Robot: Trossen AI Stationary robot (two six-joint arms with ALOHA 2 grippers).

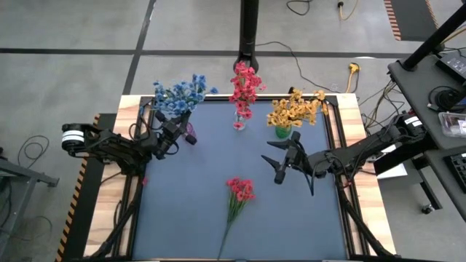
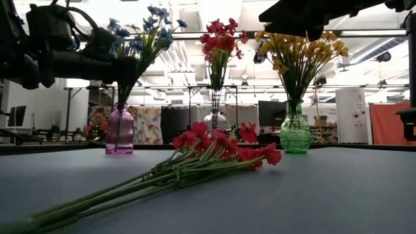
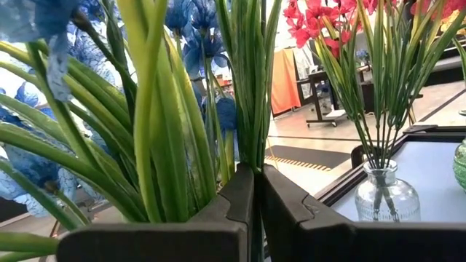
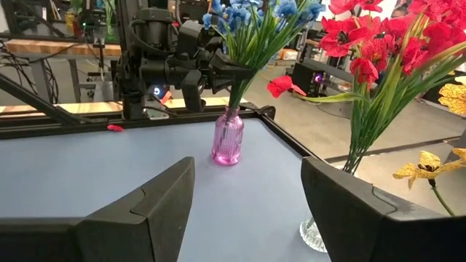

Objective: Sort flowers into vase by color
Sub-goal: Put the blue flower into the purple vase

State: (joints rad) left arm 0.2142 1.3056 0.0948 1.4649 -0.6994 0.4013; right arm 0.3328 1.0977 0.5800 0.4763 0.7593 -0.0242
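While red flowers [image 1: 239,191] lie loose, left pincer [image 1: 185,132] pinches blue stems [image 3: 247,94] – right pincer [image 1: 286,161] apart

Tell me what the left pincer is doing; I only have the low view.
Observer: The left pincer is shut on the stems of the blue flowers, just above the purple vase.
Operator: Locate the right pincer.
Observer: The right pincer hangs open and empty over the mat, between the green vase and the loose red sprig.
Operator: Report any strays.
Observer: One small red scrap lies by the mat's left edge.
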